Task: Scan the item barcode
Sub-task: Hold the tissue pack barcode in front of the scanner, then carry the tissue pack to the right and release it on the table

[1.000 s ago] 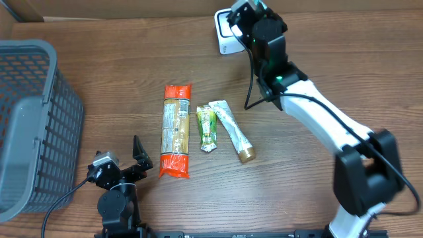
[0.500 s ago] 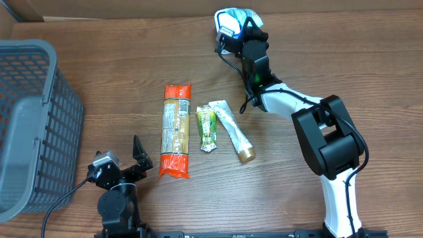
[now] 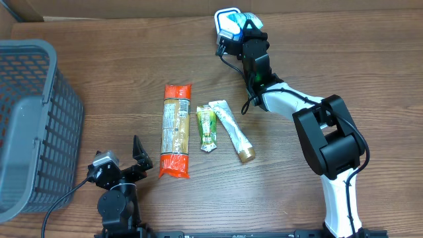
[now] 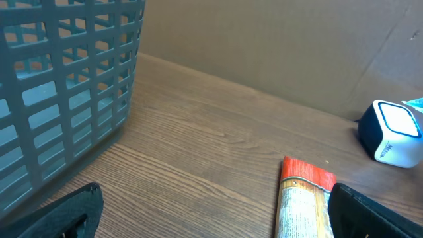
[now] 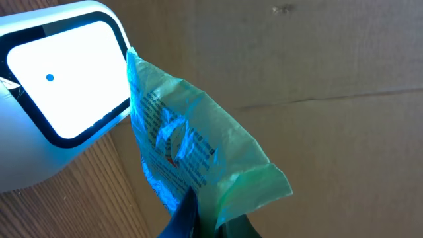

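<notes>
One pale green crinkled plastic packet [image 5: 192, 132] at white rounded scanner [image 5: 59, 99]

Right gripper [image 5: 205, 218] pinches packet's lower end, packet just beside scanner's glowing face. Print blurred, barcode unreadable. Left gripper [image 3: 122, 160] spread wide, fingers cropped in wrist view.

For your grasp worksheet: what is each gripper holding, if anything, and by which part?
Right gripper pinches the green packet by one end, beside the scanner. Left gripper is open, holding nothing.
</notes>
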You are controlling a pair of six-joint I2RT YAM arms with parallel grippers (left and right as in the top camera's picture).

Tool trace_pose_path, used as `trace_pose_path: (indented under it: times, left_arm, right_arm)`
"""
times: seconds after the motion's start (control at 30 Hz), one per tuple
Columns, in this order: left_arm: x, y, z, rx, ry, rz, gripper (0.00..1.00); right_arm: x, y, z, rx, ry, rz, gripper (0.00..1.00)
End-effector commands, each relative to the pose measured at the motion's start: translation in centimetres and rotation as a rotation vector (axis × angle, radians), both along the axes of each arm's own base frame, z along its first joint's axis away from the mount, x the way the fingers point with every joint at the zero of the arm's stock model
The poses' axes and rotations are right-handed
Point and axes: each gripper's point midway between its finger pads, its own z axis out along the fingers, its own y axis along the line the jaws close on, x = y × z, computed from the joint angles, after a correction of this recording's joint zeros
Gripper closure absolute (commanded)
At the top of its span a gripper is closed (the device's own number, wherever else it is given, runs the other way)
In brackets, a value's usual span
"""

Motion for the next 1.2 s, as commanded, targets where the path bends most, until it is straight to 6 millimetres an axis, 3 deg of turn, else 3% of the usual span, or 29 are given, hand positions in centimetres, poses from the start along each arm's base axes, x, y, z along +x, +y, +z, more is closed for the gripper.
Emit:
trace_pose_path:
  times: [0.0, 0.17, 0.4, 0.57, 0.73, 0.9, 1.17]
  left_arm:
    - [-0.1, 0.1, 0.2, 0.019, -0.005, 0.006, 0.00]
    - [-0.1, 0.1, 0.2, 0.019, -0.005, 0.006, 0.01]
    - [-0.1, 0.1, 0.2, 0.019, -0.005, 0.006, 0.01]
    - [-0.1, 0.1, 0.2, 0.019, -0.005, 0.006, 0.00]
    - [-0.1, 0.1, 0.2, 0.019, -0.005, 0.006, 0.00]
    - [-0.1, 0.1, 0.2, 0.019, -0.005, 0.006, 0.00]
    - [-0.1, 0.1, 0.2, 0.019, -0.005, 0.006, 0.00]
  right_arm:
    - [0.0, 0.6, 2.0, 0.023, -0.039, 0.014, 0.96]
    - [-0.1, 0.6, 2.7, 0.113, -0.046, 0.003, 0.96]
    - [-2.1, -0.8, 8.2, 0.412, 0.004, -0.056, 0.97]
    - [-7.0, -3.4, 14.1, 0.784, 0.147, -0.107, 0.97]
    - [-14.4, -6.6, 16.0, 1.149, 0.458, -0.153, 0.96]
    - [-20.0, -13.3, 13.5, 1.513, 0.737, -0.412, 0.96]
    - [-21.7, -23.2, 5.7, 1.814, 0.891, -0.698, 0.96]
